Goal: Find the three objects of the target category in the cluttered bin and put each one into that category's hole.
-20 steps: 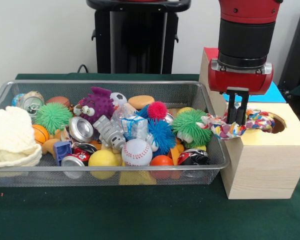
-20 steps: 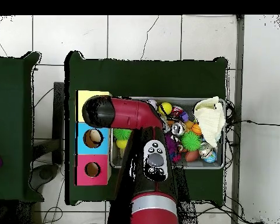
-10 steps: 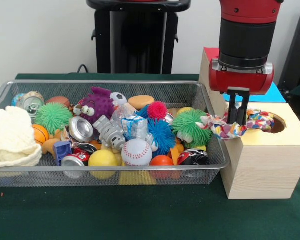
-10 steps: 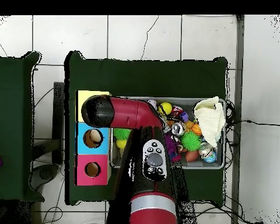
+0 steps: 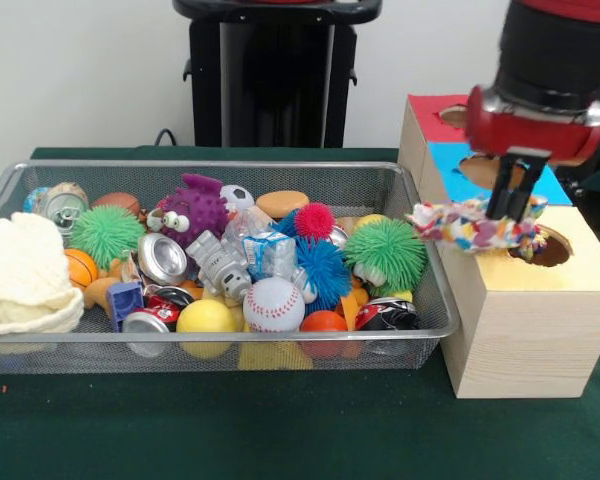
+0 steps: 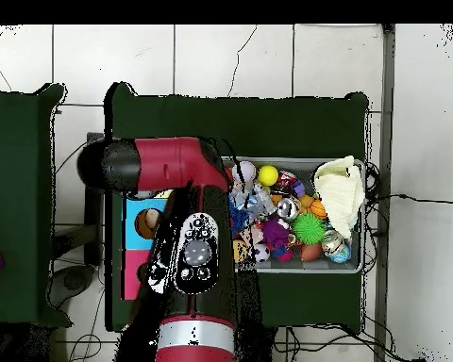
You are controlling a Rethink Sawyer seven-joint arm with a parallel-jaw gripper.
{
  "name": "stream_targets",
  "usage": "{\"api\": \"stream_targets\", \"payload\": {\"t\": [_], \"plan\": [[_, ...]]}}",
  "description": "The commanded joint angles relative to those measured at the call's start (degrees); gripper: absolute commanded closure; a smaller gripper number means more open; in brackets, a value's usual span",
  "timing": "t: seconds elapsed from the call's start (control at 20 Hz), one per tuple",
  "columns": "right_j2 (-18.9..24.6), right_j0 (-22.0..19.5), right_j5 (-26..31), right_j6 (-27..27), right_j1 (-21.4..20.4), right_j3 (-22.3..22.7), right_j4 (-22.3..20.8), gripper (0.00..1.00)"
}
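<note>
Now the gripper [image 5: 511,212], clamped on the rope toy [image 5: 470,227], has shifted over the box's hole [image 5: 546,248], hidden overhead beneath the arm [image 6: 164,166].

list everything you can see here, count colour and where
bin: 1, wire mesh, on the green table
box: 1, wood, right of the bin, tops yellow, blue, red, a hole in each
rope toy: 1, multicolour, held over the yellow top beside its hole
cloth: 1, cream, bin's left end
spiky balls: 4, two green, one blue, one pink, in the bin
baseball: 1, white, bin's front
yellow ball: 1, bin's front
cans: at least 3, silver and red, in the bin
purple monster: 1, bin's back
arm: 1, red and black, over the box
gripper: 1, black, shut on the rope toy
</note>
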Motion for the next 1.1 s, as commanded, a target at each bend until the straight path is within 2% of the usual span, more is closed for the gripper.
{"api": "stream_targets", "payload": {"t": [0.05, 0.15, 0.3, 0.8, 1.1], "plan": [[-2.3, 3.5, 12.9, 6.2, 2.5, -11.8, -4.5, 1.00], [-2.7, 4.1, 14.1, 7.0, 2.6, -12.9, -4.9, 1.00], [-2.7, 4.6, 13.0, 7.7, 2.5, -12.1, -4.9, 1.00], [0.5, 1.9, -3.6, 7.5, 3.3, -2.3, -2.9, 1.00], [0.9, 0.7, -7.2, 6.7, 3.0, 1.4, -2.3, 1.00]]}}
